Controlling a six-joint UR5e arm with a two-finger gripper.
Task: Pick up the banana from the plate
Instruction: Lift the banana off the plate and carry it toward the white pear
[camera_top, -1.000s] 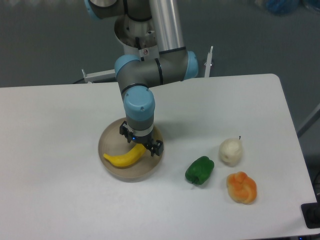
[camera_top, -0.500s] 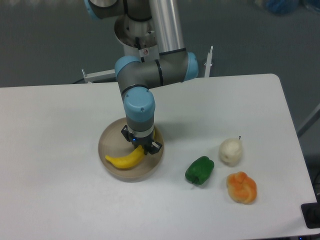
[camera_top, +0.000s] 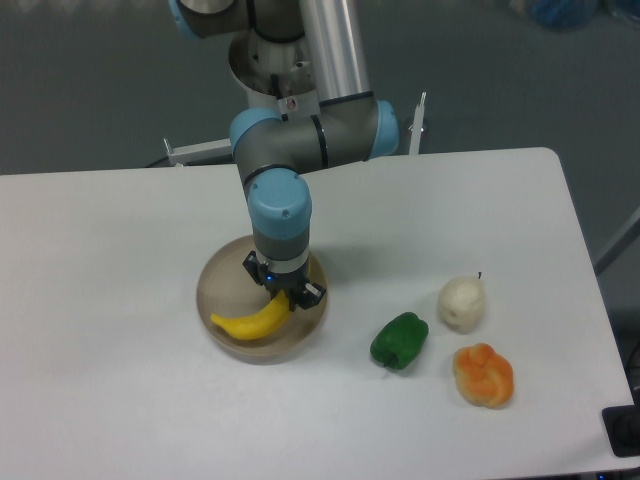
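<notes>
A smooth, bright yellow, curved banana (camera_top: 252, 320) lies in a round, beige-grey shallow plate (camera_top: 218, 283) a little left of the frame's centre, on a white surface (camera_top: 120, 260). The banana's left tip points toward the plate's lower left rim, and its right end runs up under the tool (camera_top: 284, 297). The tool, black and mounted below a grey and light blue arm (camera_top: 280, 200) that comes down from the top of the frame, is clamped on the banana's right end, its fingers (camera_top: 308, 291) pressed against the fruit. To the right of the plate, apart from it, sits a glossy green bell pepper (camera_top: 399, 340). Further right stands a pale, off-white rounded fruit with a small stem (camera_top: 462, 302), and just below it a lumpy orange bread roll, close by.
</notes>
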